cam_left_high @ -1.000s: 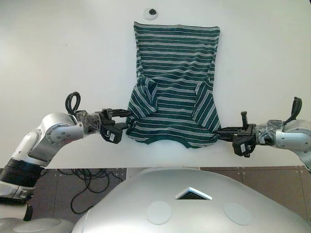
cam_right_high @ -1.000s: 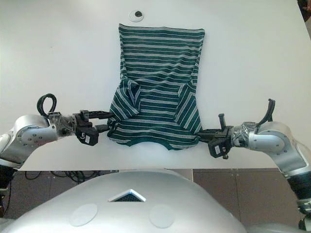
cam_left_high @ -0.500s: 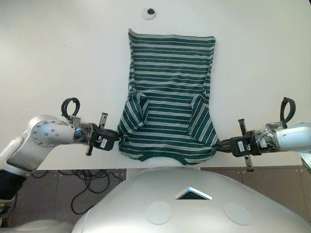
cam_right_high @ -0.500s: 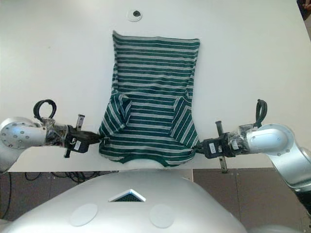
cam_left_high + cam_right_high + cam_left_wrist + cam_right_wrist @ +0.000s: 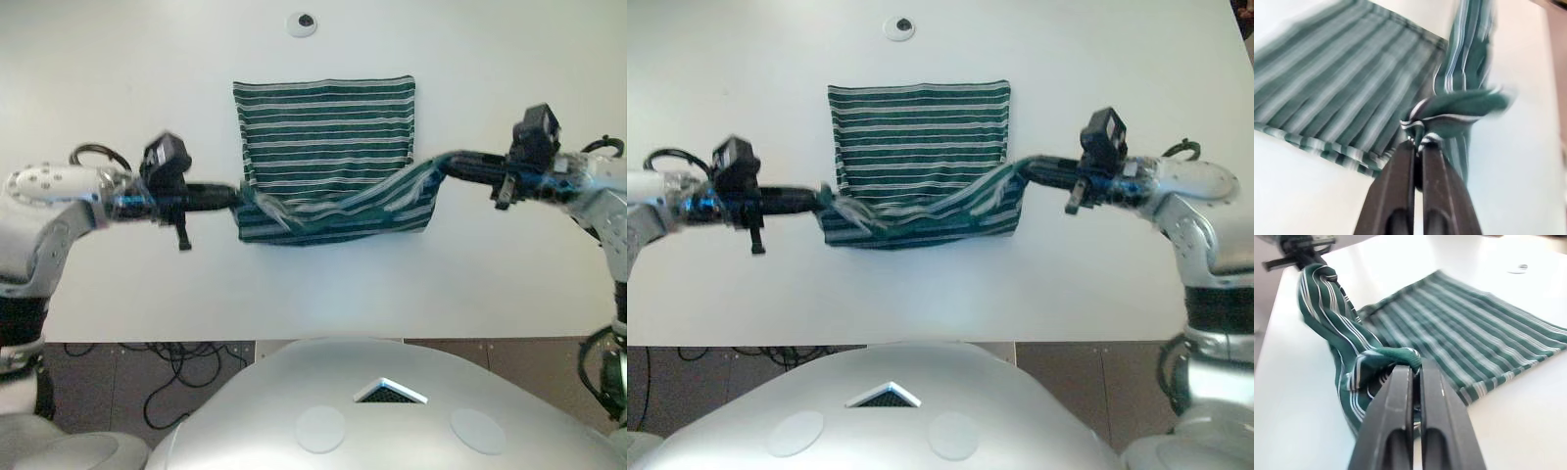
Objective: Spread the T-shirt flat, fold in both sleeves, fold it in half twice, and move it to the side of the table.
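Folding in progress: the green, white-striped T-shirt [image 5: 325, 127] lies at the middle of the white table [image 5: 118, 279]. Its far half is flat on the surface with the straight hem toward 12 o'clock. The near part is raised off the table and hangs as a sagging band between two held corners.

At the shirt's 8 o'clock corner, the left gripper [image 5: 243, 196] is clamped on a bunched fold of the cloth. In the left wrist view its two dark fingers [image 5: 1399, 181] are pressed almost together, and striped fabric spills over their tips. At the 3 o'clock corner, the right gripper [image 5: 441, 163] pinches a similar wad. In the right wrist view its fingers [image 5: 1391, 416] are narrowly parted only by the cloth between them. The two arms reach in from opposite sides of the table, and in the head views the right-hand corner sits nearer 12 o'clock than the left.

A small round white disc with a dark centre [image 5: 303, 23] rests on the table at 12 o'clock from the shirt, apart from the hem. Dark cables [image 5: 181, 362] lie on the floor past the table's 6 o'clock edge.
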Robot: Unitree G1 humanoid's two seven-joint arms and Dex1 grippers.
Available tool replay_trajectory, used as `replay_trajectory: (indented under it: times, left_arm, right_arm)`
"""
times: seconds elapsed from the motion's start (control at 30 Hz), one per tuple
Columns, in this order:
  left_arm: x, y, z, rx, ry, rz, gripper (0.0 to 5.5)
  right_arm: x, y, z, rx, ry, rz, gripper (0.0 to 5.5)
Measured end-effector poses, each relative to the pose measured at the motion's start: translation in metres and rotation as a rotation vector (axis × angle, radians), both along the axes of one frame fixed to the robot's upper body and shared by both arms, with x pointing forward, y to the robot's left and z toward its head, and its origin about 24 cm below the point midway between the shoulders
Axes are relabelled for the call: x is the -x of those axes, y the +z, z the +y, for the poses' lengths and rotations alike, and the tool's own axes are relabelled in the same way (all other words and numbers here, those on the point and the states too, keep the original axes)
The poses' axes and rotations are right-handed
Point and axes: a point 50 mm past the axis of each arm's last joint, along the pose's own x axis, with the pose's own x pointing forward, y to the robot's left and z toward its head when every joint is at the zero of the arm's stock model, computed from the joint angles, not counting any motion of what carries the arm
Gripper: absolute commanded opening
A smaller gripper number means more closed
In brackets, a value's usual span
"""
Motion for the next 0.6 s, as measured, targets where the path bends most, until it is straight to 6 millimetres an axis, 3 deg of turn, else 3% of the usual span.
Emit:
replay_trajectory:
  times: [0.1,0.23,0.47,0.6]
  left_arm:
    - [-0.033,-0.011,-0.006,0.021,0.187,-0.008,0.02]
    - [-0.061,-0.019,-0.008,0.016,0.327,-0.003,0.02]
    - [-0.082,-0.049,-0.014,0.022,0.501,0.083,0.99]
    - [-0.096,-0.054,0.002,0.04,0.722,0.079,0.99]
  right_arm:
    - [-0.032,-0.01,0.009,-0.027,-0.099,0.0,0.0]
    - [-0.061,-0.016,0.02,-0.015,-0.16,-0.016,0.0]
    - [-0.082,-0.036,0.019,0.075,-0.28,0.036,1.1]
    - [-0.095,-0.041,0.029,0.038,-0.409,0.059,1.1]
